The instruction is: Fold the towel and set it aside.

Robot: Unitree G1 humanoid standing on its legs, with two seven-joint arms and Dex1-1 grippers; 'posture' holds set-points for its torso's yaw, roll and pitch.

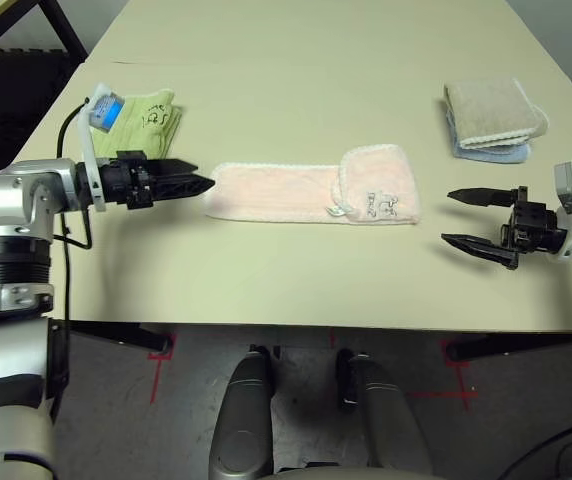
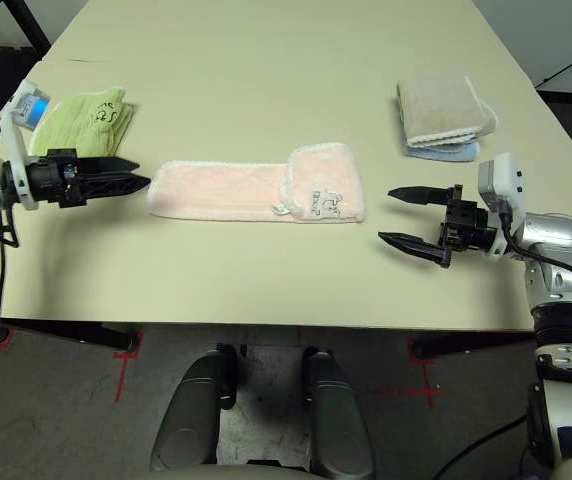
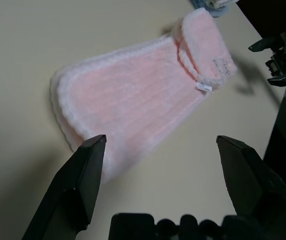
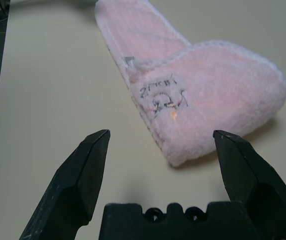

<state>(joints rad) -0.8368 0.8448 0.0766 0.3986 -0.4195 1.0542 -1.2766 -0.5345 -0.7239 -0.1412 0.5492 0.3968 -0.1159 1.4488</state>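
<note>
Beige worktop (image 1: 296, 110) carries the pink towel (image 1: 311, 188), folded into a strip. Left claw (image 1: 204, 183) and right claw (image 1: 448, 217) flank its ends, both released, grasping nothing.

My head pair looks forward and down over the worktop (image 1: 296, 60) from above; both eyes share the pink towel (image 1: 311, 190) and both arms; my left wrist camera sits low and close, looking along its tool (image 3: 158, 150) at the towel's long end; my right wrist camera, equally near, faces the folded end past its tool (image 4: 160, 145).
</note>
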